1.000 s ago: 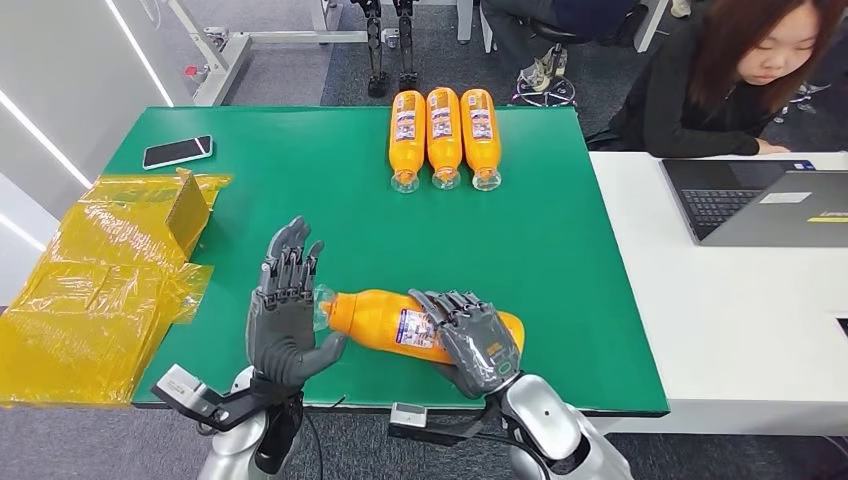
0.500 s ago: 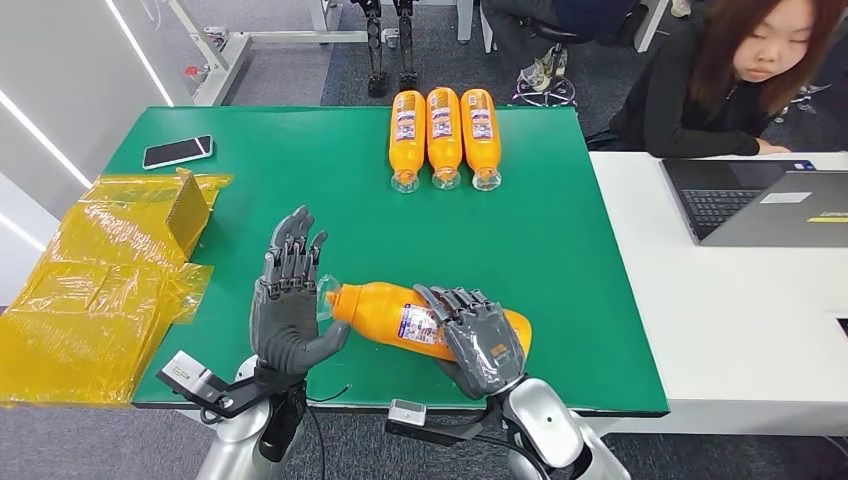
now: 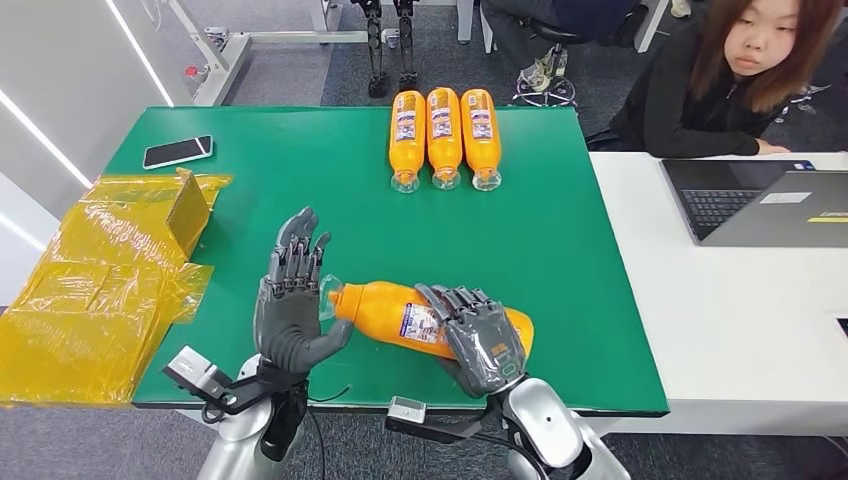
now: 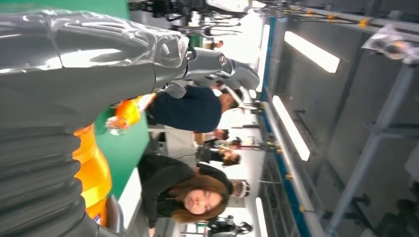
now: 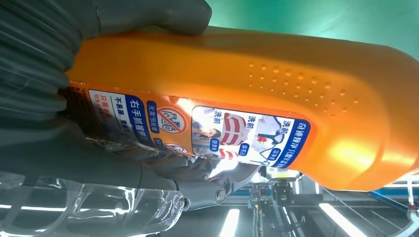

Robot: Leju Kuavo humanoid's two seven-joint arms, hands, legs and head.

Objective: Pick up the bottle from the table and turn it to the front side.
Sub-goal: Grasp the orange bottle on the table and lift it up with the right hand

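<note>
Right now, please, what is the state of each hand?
Left hand: open, fingers spread beside the clear cap end of the orange plastic bottle, holding nothing.
Right hand: closed around the orange plastic bottle.

Bottle (image 3: 390,315) label under right hand (image 3: 485,345)

Orange bottle (image 3: 385,312) with blue-white label, green table (image 3: 300,180).

mid-table: open green table (image 3: 540,240) beyond the held bottle (image 3: 385,315) | far edge: three bottles (image 3: 444,135) in a row | left: yellow plastic wrap (image 3: 95,290), phone (image 3: 177,151) | right: laptop (image 3: 760,200), person (image 3: 730,80)
</note>
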